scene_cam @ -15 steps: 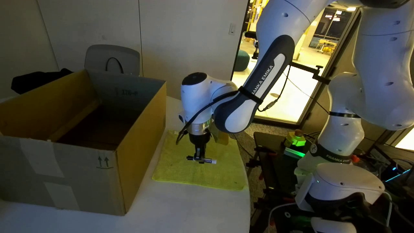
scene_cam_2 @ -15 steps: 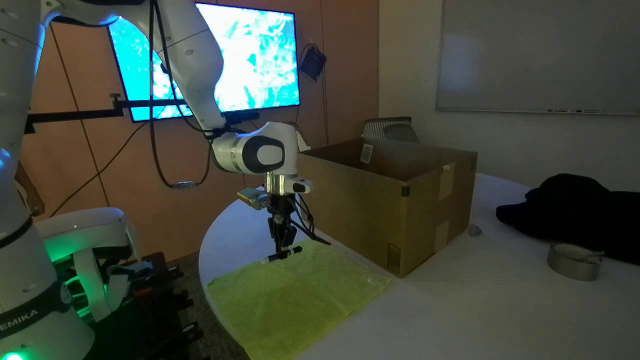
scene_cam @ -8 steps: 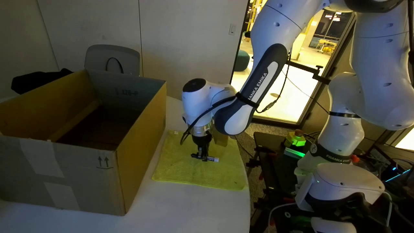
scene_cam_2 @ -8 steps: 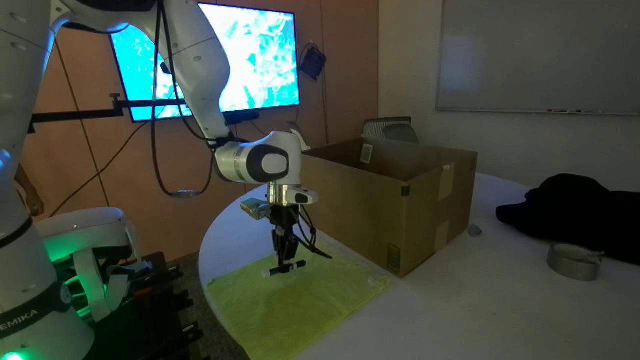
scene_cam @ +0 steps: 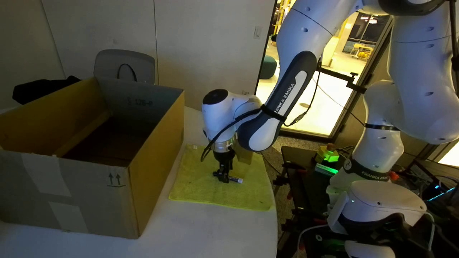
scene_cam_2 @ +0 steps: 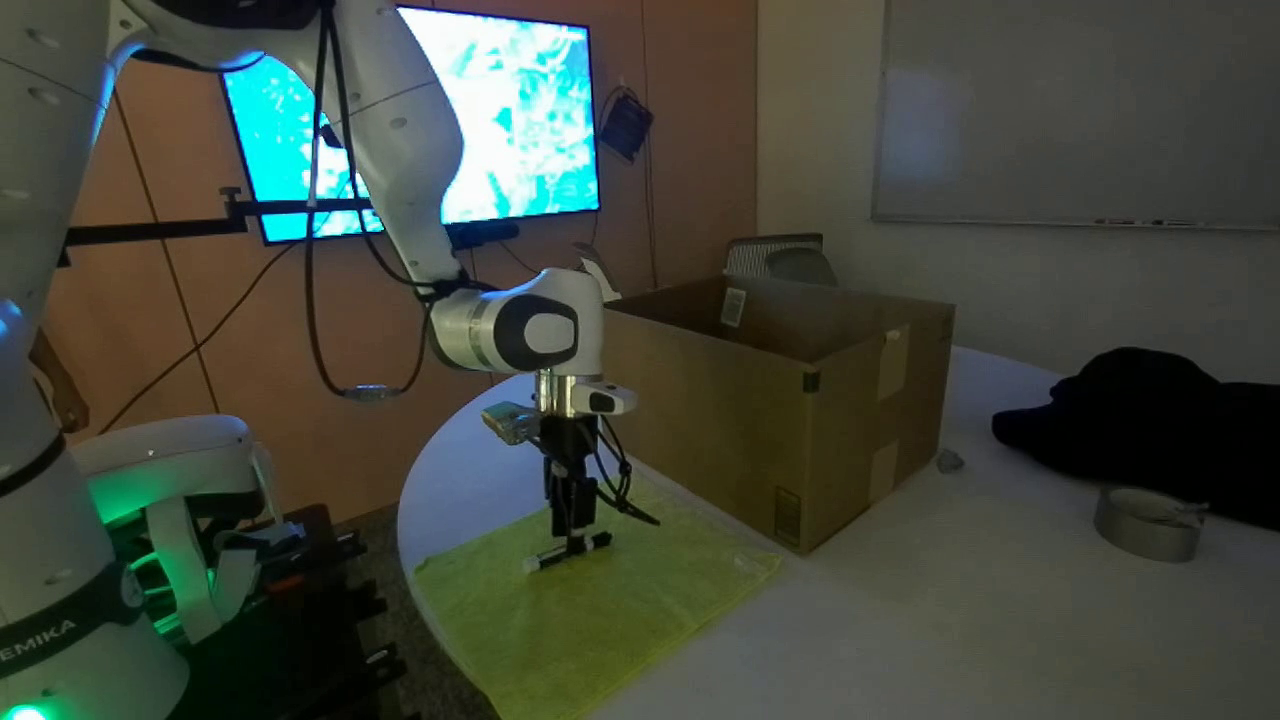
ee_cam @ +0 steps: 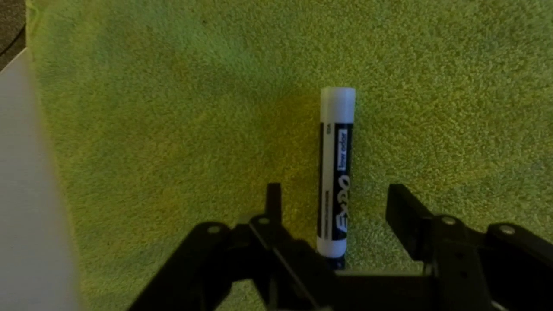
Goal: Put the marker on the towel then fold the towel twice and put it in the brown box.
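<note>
The marker has a black-and-white label and a white end. It lies on the yellow-green towel and also shows in both exterior views. The towel is spread flat on the table, in both exterior views. My gripper is open, with one finger on each side of the marker and a gap on both sides. It is low over the towel in both exterior views. The marker's dark end is partly hidden by the gripper. The brown box stands open beside the towel.
The box wall rises close to the gripper's side. A grey tape roll, a black cloth-like item and a small grey lump lie beyond the box. The table's rounded edge runs along the towel's robot-facing side.
My gripper has come down to the towel with the marker and shifted slightly. It has opened and let go of the marker, which now rests on the towel.
</note>
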{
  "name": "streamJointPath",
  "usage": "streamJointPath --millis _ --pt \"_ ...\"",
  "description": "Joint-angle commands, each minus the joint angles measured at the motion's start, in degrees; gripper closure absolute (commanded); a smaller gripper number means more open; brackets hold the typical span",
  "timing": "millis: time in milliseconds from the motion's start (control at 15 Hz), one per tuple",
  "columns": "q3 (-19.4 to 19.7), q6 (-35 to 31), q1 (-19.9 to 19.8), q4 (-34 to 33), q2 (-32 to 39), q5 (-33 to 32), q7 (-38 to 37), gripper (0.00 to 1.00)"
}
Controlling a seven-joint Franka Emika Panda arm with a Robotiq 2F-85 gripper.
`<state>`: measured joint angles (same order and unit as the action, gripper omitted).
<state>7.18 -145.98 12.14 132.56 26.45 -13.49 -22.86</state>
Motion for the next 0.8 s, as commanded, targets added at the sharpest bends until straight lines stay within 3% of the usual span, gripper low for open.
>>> streamJointPath --millis 0,200,733 --pt "0.87 -2.0 1.01 1.31 -2.35 -1.84 -2.07 0.03" --pt "-0.86 -4.79 0.77 2.3 -3.58 -0.76 -0.62 0.0" --pt "-9.94 -10.02 -3.0 2.99 -0.65 8.94 10.36 0.0"
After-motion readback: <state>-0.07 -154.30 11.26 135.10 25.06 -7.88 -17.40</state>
